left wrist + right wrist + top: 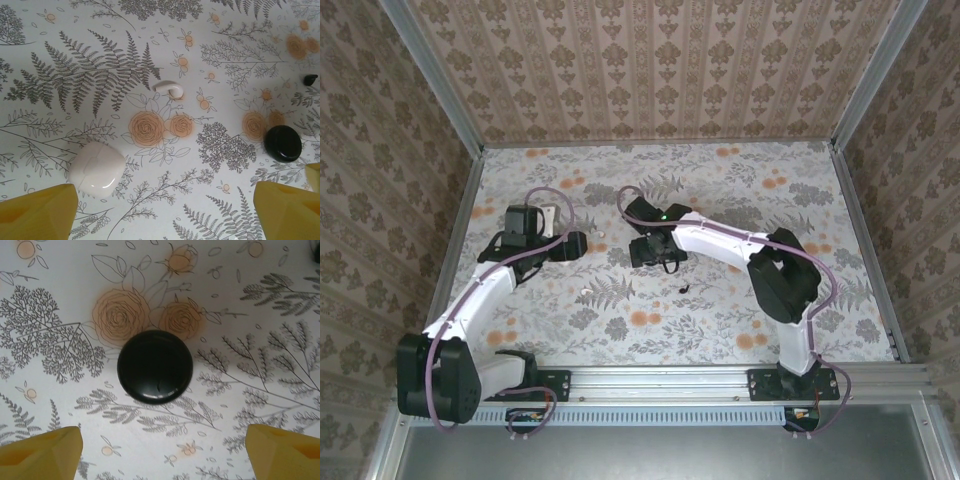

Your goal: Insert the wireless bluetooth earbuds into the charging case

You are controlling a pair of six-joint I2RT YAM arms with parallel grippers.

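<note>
Yellow fingertips of right gripper gape wide, empty, above charging case; left gripper gapes too.

The charging case, a round, glossy black puck, is lying flat and closed on the flowered table, roughly mid-table, with a small glint showing on its lid. One tiny black earbud is lying loose a little to the near right of it, not touching it.

The left arm and right arm are built of white links and black joints; purple cables are looped alongside; the end effector fingers are coloured yellow.
</note>
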